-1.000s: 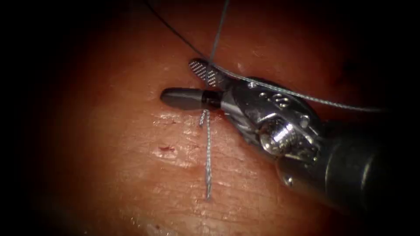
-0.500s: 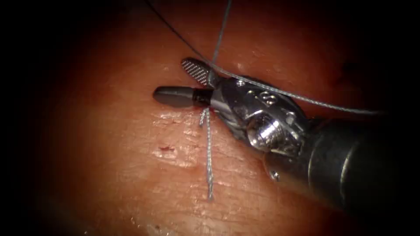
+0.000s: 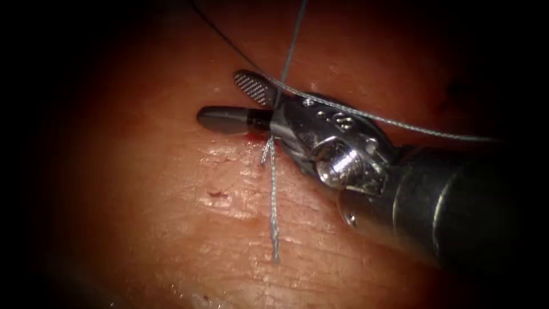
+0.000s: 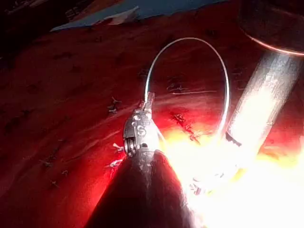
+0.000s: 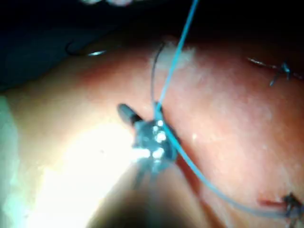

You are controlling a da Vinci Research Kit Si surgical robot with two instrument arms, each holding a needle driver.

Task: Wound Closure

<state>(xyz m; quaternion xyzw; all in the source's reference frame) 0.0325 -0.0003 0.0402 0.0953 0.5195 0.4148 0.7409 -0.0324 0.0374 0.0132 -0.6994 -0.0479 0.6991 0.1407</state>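
Thread (image 3: 343,110) crosses our right gripper (image 3: 229,103), whose jaws are spread mid-frame, holding nothing. Our left gripper (image 4: 148,100) pinches thread. We see no needle in the tissue (image 3: 171,229).

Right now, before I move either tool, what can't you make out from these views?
- Needle: I cannot find it; the thread runs off the endoscope view's top and right edges.
- Knot at the cut: the right tool, jaws open, covers where the thread tail meets the tissue.
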